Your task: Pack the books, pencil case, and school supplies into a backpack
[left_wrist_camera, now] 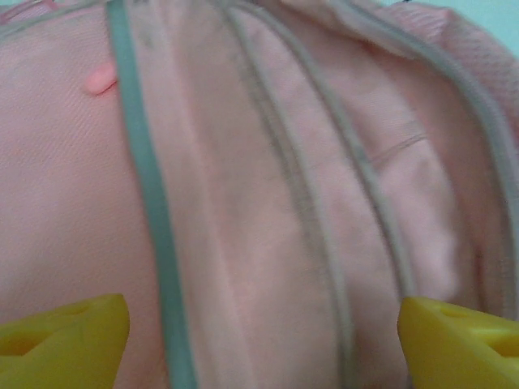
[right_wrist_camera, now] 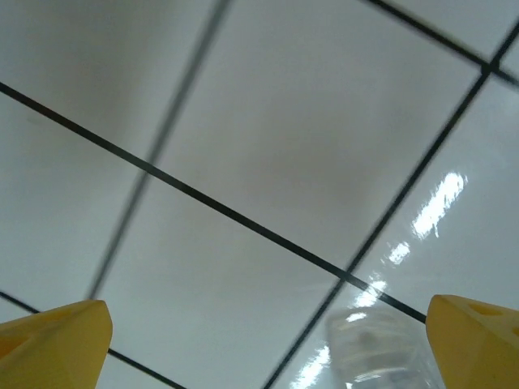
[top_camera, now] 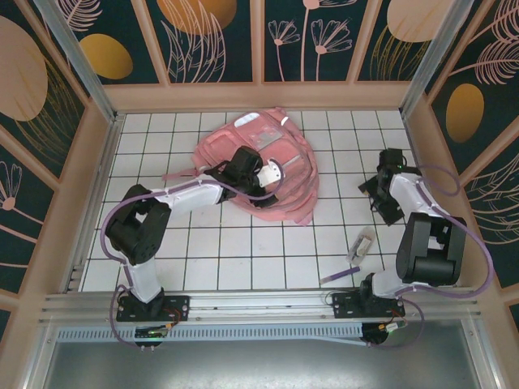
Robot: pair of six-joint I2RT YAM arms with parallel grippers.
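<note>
On the white, black-gridded tiled worktop (top_camera: 227,243), at the near right, a thin short purple pen-like stick (top_camera: 336,277) is lying flat, just beside the right arm's base. Slightly farther, and a little to the right of it, a narrow whitish oblong item (top_camera: 362,245) is lying flat on the tiles, apart from the stick. It is too small to identify further.

Farther on the right side, the right end effector (top_camera: 375,193) is hovering low over bare tiles, well apart from the backpack. In the right wrist view, the right end effector (right_wrist_camera: 266,340) is standing open. Its yellow fingers (right_wrist_camera: 57,344) are spread to opposite edges of the picture and are gripping nothing. A clear glossy object (right_wrist_camera: 381,348) is showing on the tiles low in the gap between them; its kind cannot be told.

At the centre, the left arm is reaching across to the large soft pink backpack (top_camera: 259,146), which is lying flat on the far middle of the worktop. The left end effector (top_camera: 276,170) is sitting over the backpack's right-hand middle. In the left wrist view, the left end effector (left_wrist_camera: 263,340) is also standing open. Its yellow fingers (left_wrist_camera: 65,340) are wide apart over the pink fabric (left_wrist_camera: 243,203) and its grey strips, and are holding nothing. Whether they are touching the fabric cannot be told.
</note>
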